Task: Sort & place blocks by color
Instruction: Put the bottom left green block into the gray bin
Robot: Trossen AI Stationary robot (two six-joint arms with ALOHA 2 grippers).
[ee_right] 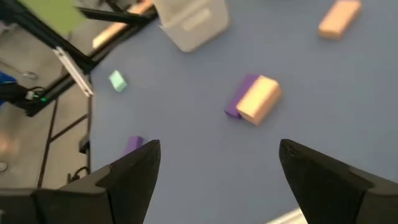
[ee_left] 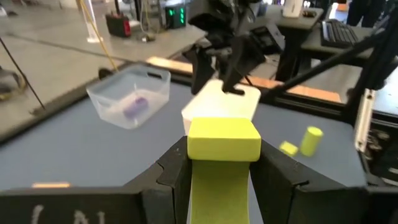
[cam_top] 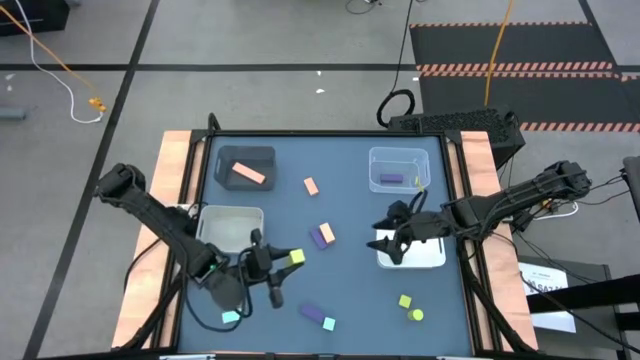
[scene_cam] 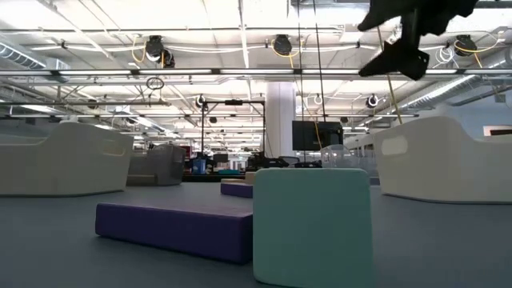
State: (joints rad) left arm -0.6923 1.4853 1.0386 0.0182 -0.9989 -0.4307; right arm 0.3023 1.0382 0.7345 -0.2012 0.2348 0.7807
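Yellow-green block (ee_left: 222, 140) sits pinched in my left jaws (ee_left: 224, 163), lifted off the surface for sorting; right jaws (ee_right: 217, 163) hover wide, empty, above the white bin (cam_top: 425, 257).

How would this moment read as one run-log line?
left gripper: shut on yellow-green block | right gripper: open, empty, above white bin

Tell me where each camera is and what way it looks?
High view: above the table, looking straight down; both arms show, left gripper and right gripper.
Low view: at table height, looking level past a teal block; one gripper hangs overhead.
Left wrist view: on the left arm, looking across the table; its fingers hold a yellow-green block.
Right wrist view: on the right arm, looking down; open fingers show.
Shared: high and left wrist views both show the clear bin.
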